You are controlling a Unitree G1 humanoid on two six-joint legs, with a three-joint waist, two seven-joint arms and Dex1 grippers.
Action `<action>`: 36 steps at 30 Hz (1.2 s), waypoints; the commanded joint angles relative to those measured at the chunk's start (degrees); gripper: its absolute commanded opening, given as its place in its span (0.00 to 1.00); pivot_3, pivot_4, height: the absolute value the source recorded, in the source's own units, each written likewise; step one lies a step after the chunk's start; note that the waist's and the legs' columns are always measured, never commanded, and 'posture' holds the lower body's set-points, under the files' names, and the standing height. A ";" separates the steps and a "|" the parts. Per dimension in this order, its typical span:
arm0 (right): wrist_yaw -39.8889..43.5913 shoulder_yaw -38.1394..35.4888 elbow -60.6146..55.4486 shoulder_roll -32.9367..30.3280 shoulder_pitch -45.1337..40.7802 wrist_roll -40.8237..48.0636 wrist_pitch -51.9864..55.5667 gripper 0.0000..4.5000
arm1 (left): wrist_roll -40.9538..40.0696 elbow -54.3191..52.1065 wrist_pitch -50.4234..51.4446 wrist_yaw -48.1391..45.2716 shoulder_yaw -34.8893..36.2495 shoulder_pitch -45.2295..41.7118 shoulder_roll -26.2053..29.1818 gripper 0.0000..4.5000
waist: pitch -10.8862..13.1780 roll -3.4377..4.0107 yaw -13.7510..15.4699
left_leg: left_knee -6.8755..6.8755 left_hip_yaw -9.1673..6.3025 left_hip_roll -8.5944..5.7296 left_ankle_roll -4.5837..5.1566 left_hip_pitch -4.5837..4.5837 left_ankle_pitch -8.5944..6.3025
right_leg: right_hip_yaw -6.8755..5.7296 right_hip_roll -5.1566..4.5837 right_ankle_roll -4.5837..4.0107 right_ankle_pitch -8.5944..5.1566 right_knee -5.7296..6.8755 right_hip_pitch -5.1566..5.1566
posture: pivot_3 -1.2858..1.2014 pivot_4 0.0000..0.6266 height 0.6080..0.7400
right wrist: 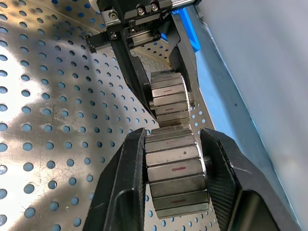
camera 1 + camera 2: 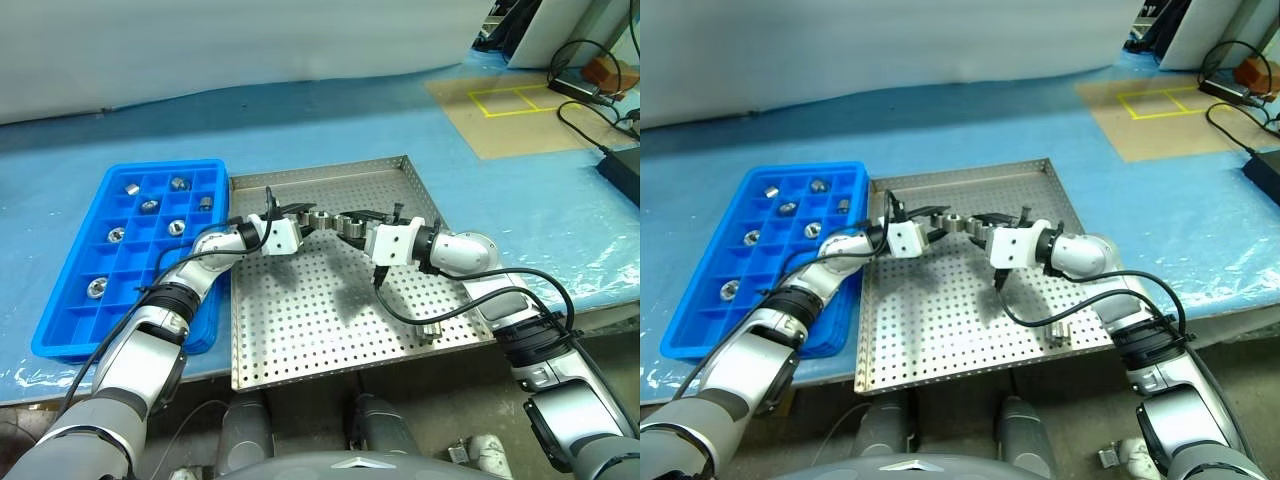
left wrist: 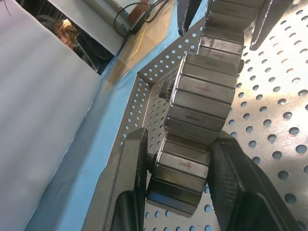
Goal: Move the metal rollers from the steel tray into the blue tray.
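From the left eye view, a row of metal rollers (image 2: pixel 328 221) hangs above the steel tray (image 2: pixel 330 310), left hand (image 2: pixel 283 211) and right hand (image 2: pixel 358 222) each pinching one end. In the left wrist view, fingers (image 3: pixel 132 178) clamp the end roller; in the right wrist view likewise. Uneven pulling could drop the row short of the blue tray (image 2: pixel 75 310).

Blue sheet (image 2: pixel 300 120) covers the table; cables (image 2: pixel 590 110) lie on cardboard (image 2: pixel 520 125).

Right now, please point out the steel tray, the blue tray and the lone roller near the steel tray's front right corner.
Steel tray (image 2: pixel 300 340): left eye view, bare perforated floor.
Blue tray (image 2: pixel 60 345): left eye view, front rim.
Roller (image 2: pixel 432 332): left eye view, its side.
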 commanded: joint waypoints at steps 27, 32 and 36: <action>4.66 -19.13 -5.92 -0.75 0.62 41.26 57.33 0.28 | -0.32 -1.80 -1.45 1.56 0.42 -0.33 -0.27 0.31 | 0.00 0.04 0.44 | -0.05 -0.01 -0.03 0.02 0.00 0.00 | -0.01 -0.03 -0.01 0.00 -0.09 0.06 | 0.45 0.24 1.00; 4.25 -19.53 -4.10 -3.12 1.80 42.11 59.80 0.28 | -0.45 -1.57 -1.55 1.64 0.07 -0.58 -0.26 0.31 | -0.01 0.05 0.50 | -0.06 0.00 -0.02 0.01 0.07 0.00 | -0.03 -0.04 -0.01 -0.01 -0.10 0.11 | 0.45 0.24 1.00; 3.19 -21.20 -0.60 -3.70 1.44 42.72 59.83 0.28 | -0.76 -1.76 -1.46 1.49 -0.23 -0.60 -0.31 0.31 | -0.02 0.12 0.29 | -0.05 0.01 -0.02 -0.03 0.12 0.02 | -0.01 -0.04 -0.01 0.00 -0.06 0.11 | 0.45 0.24 1.00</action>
